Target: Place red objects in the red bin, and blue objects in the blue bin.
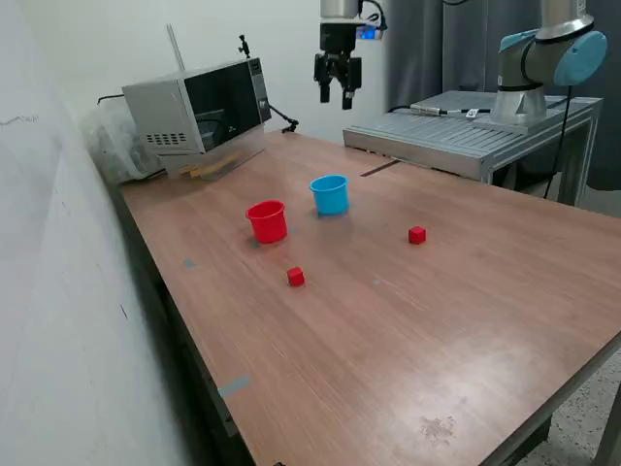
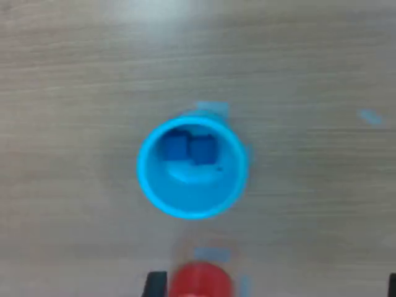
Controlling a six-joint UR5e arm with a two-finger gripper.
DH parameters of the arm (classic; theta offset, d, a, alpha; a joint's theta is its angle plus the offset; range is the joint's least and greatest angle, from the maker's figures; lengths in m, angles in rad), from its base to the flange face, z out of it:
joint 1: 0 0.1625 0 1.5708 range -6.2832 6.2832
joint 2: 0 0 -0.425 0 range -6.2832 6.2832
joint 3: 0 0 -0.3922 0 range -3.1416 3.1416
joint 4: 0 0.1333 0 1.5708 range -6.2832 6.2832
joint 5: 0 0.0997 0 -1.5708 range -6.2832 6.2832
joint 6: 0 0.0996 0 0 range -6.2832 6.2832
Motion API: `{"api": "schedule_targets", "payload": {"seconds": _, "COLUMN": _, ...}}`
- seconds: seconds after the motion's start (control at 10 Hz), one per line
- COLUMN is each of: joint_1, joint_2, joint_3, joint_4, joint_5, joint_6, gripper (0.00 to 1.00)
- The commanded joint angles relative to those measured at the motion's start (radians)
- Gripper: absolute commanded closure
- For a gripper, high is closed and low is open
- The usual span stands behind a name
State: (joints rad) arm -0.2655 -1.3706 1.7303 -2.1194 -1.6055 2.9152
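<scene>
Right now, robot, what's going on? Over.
Gripper high above blue cup, holding nothing. Two blue cubes inside it. Two red cubes on table, red cup unobstructed.

the table (image 1: 466, 320) under me is brown wood with thin lines. the blue cup (image 2: 192, 168) is light sky blue, and two dark blue cubes (image 2: 189, 149) sit inside. the red cup (image 1: 267, 220) and two small cubes (image 1: 295, 277) (image 1: 416, 234) are bright red.
</scene>
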Motion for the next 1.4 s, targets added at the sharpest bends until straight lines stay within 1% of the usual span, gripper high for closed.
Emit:
{"api": "schedule_targets", "payload": {"seconds": 0.0, "joint_1": 0.165, "joint_2": -0.218, "joint_3": -0.014, "joint_4": 0.2, "joint_5": -0.002, "joint_6": 0.004, "gripper": 0.0}}
{"api": "schedule_targets", "payload": {"seconds": 0.1, "joint_1": 0.222, "joint_2": -0.22, "joint_3": -0.012, "joint_4": 0.2, "joint_5": -0.002, "joint_6": 0.007, "gripper": 0.0}}
{"api": "schedule_targets", "payload": {"seconds": 0.3, "joint_1": 0.31, "joint_2": -0.184, "joint_3": -0.021, "joint_4": 0.199, "joint_5": 0.006, "joint_6": 0.08, "gripper": 0.0}}
{"api": "schedule_targets", "payload": {"seconds": 0.4, "joint_1": 0.365, "joint_2": -0.121, "joint_3": -0.05, "joint_4": 0.19, "joint_5": 0.034, "joint_6": 0.116, "gripper": 0.0}}
{"api": "schedule_targets", "payload": {"seconds": 0.5, "joint_1": 0.388, "joint_2": -0.06, "joint_3": -0.076, "joint_4": 0.178, "joint_5": 0.067, "joint_6": 0.145, "gripper": 0.0}}
{"api": "schedule_targets", "payload": {"seconds": 0.7, "joint_1": 0.39, "joint_2": 0.112, "joint_3": -0.08, "joint_4": 0.049, "joint_5": 0.072, "joint_6": 0.22, "gripper": 0.0}}
{"api": "schedule_targets", "payload": {"seconds": 0.8, "joint_1": 0.388, "joint_2": 0.218, "joint_3": -0.078, "joint_4": -0.008, "joint_5": 0.07, "joint_6": 0.228, "gripper": 0.0}}
{"api": "schedule_targets", "payload": {"seconds": 0.9, "joint_1": 0.379, "joint_2": 0.298, "joint_3": -0.077, "joint_4": -0.08, "joint_5": 0.067, "joint_6": 0.228, "gripper": 0.0}}
{"api": "schedule_targets", "payload": {"seconds": 1.0, "joint_1": 0.359, "joint_2": 0.355, "joint_3": -0.075, "joint_4": -0.146, "joint_5": 0.064, "joint_6": 0.225, "gripper": 0.0}}
{"api": "schedule_targets", "payload": {"seconds": 1.1, "joint_1": 0.317, "joint_2": 0.392, "joint_3": -0.075, "joint_4": -0.163, "joint_5": 0.062, "joint_6": 0.225, "gripper": 0.0}}
{"api": "schedule_targets", "payload": {"seconds": 1.2, "joint_1": 0.261, "joint_2": 0.41, "joint_3": -0.065, "joint_4": -0.2, "joint_5": 0.064, "joint_6": 0.225, "gripper": 0.0}}
{"api": "schedule_targets", "payload": {"seconds": 1.3, "joint_1": 0.249, "joint_2": 0.412, "joint_3": -0.048, "joint_4": -0.208, "joint_5": 0.064, "joint_6": 0.216, "gripper": 0.0}}
